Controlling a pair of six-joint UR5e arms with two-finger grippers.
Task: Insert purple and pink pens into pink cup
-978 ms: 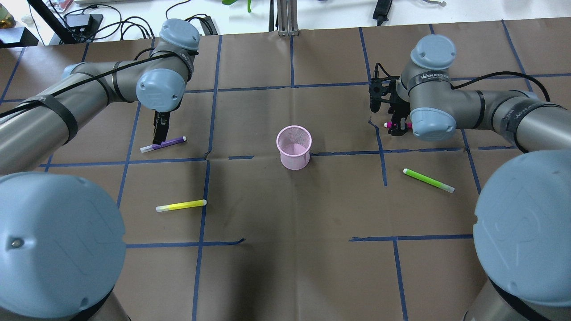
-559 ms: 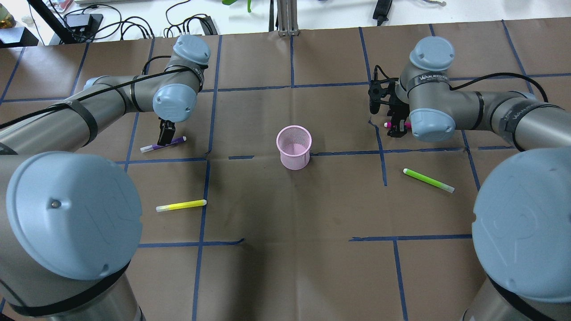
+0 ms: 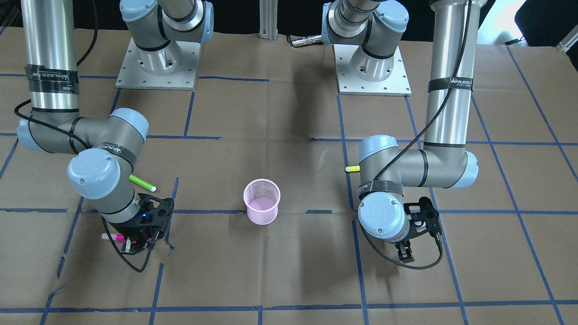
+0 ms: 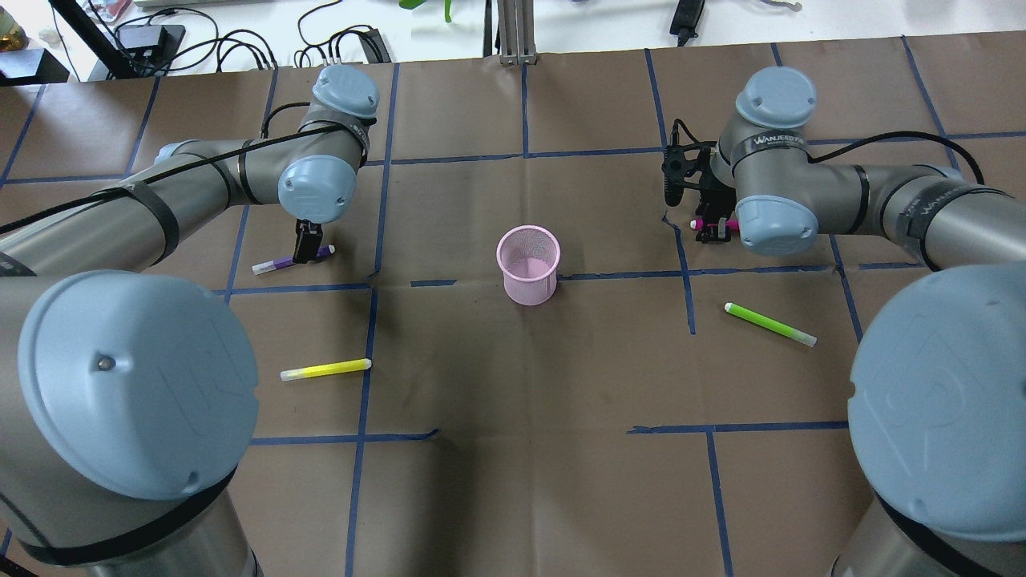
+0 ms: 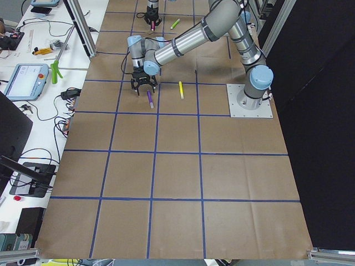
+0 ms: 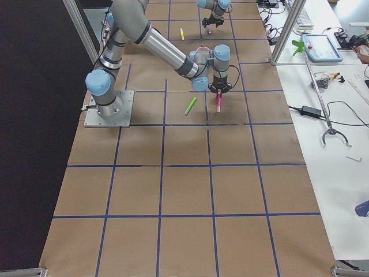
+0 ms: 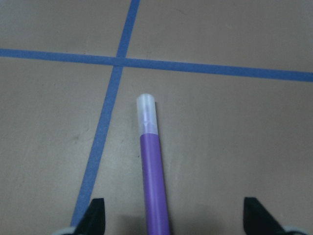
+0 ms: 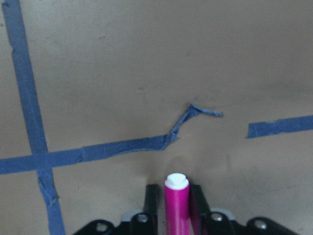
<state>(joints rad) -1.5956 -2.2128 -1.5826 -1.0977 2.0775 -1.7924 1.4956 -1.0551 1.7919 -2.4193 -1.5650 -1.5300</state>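
Left fingers (image 7: 98, 218) lower, astride purple pen (image 7: 154, 186); four pens (image 4: 325, 369), one cup (image 4: 527, 264)

Both arms, the left arm (image 4: 120, 216) and the right arm (image 4: 898, 200), are built of silver-grey metal tubes joined by grey cast elbow housings. Each joint carries a round pale-blue plastic cap (image 4: 317, 188). The large near cap on the left arm shows one small recessed screw (image 4: 103, 363) and faint embossed lettering. Black bands (image 3: 450, 84) with white "WANJEED" lettering wrap the tubes. A thin black cable (image 4: 886, 134) runs along each arm. Each arm stands on a square silver base plate (image 3: 131, 79) with screw holes round its edge. The left gripper (image 4: 306, 255) and right gripper (image 3: 130, 246) are black and two-fingered, on black wrist brackets. A small blue light (image 3: 143, 215) shows on the right one.
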